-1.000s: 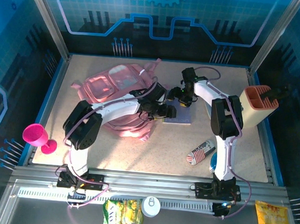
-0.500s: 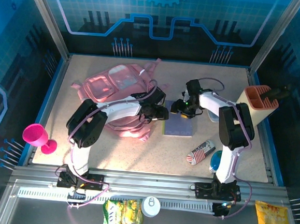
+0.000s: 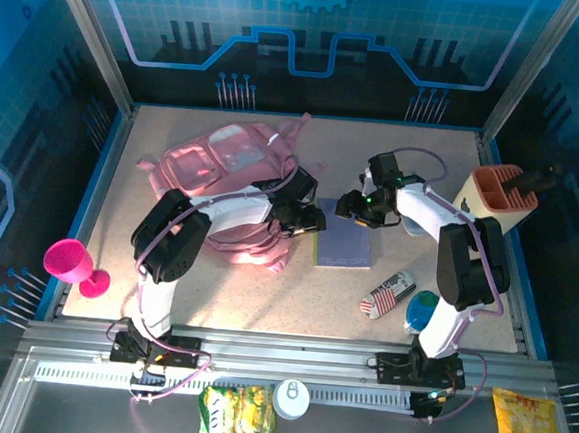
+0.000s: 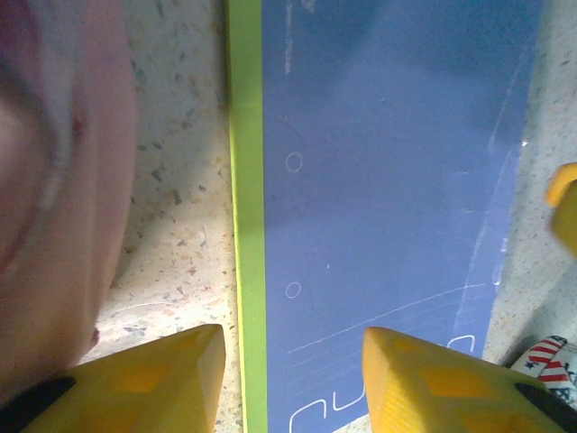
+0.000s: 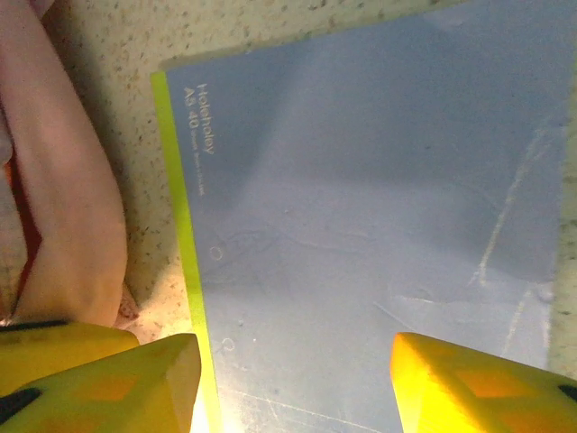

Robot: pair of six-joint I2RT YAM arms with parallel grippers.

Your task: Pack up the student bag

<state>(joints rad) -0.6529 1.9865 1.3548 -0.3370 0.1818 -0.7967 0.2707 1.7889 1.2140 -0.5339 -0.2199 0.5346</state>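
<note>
Student bag (image 3: 227, 187): big pink backpack, lying flat on the table's back-left part, straps trailing. Can't tell from above whether a zip is open, and nothing can be seen inside, so packing looks barely begun, imo

Notebook (image 3: 344, 246): blue cover w/ green spine, flat on the table just right of the bag, a strip of bare tabletop between them. Left wrist cam shows the spine running alongside the pink fabric (image 4: 54, 180). Not lifted yet, and prob the item being worked now

Pen holder (image 3: 497, 198): beige & orange, tilted at the far right edge, well apart from the bag, not packed

Pink goblet (image 3: 70, 264): upright at the left edge, near the rail, not packed

Flag-print pouch (image 3: 389, 293) & blue round thing (image 3: 423, 309): close together on the table by the right arm's base, not packed

Left gripper (image 3: 309, 218): between bag and notebook, fingers apart and straddling the green spine, one over the tabletop, one over the cover. Nothing pinched

Right gripper (image 3: 350, 206): over the notebook's far edge, fingers spread wide above the cover (image 5: 361, 207), holding nothing

Left to do, by my guess: get the notebook up and into the bag, then every other item
</note>
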